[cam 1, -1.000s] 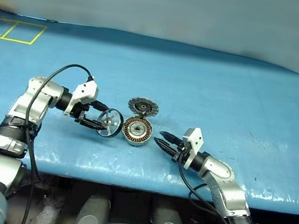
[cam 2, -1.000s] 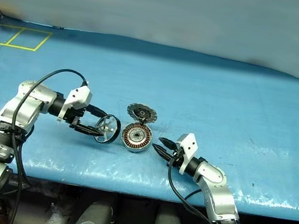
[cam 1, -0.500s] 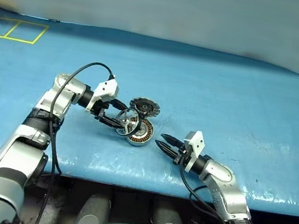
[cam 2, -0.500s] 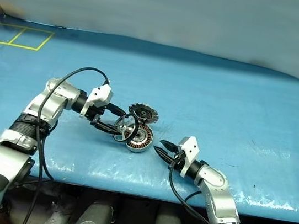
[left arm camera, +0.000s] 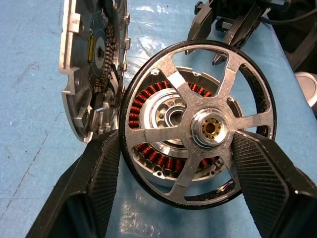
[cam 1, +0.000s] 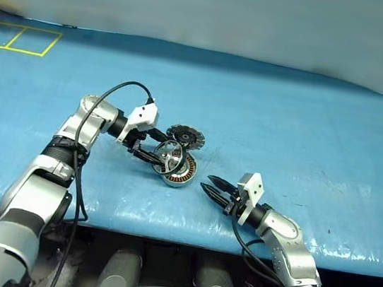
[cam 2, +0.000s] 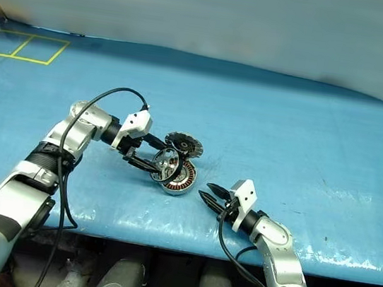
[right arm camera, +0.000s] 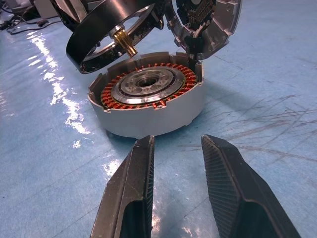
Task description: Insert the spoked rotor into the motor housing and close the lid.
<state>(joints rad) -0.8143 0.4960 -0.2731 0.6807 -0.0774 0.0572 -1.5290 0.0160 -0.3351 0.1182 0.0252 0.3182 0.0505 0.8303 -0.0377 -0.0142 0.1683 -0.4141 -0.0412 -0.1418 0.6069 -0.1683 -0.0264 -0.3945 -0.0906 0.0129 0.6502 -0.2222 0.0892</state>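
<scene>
1. The right gripper (cam 1: 208,186) is held nearest, just short of the table's front edge (cam 1: 165,229), jaws spread and empty.
2. The shallow silver motor housing with copper windings (right arm camera: 148,99) is seated on the blue table, its striped round lid (cam 1: 184,137) propped upright behind it.
3. The silver-grey spoked rotor with dark rim (left arm camera: 198,130) is pinched by the left gripper (left arm camera: 176,163), tilted above the housing.
4. Jamming is judged likely if it is lowered tilted; the lid could be knocked.
5. Open table is left beyond and to both sides.

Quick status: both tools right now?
Left tool: shut on the silver spoked rotor with dark rim.
Right tool: open, holding nothing.
</scene>
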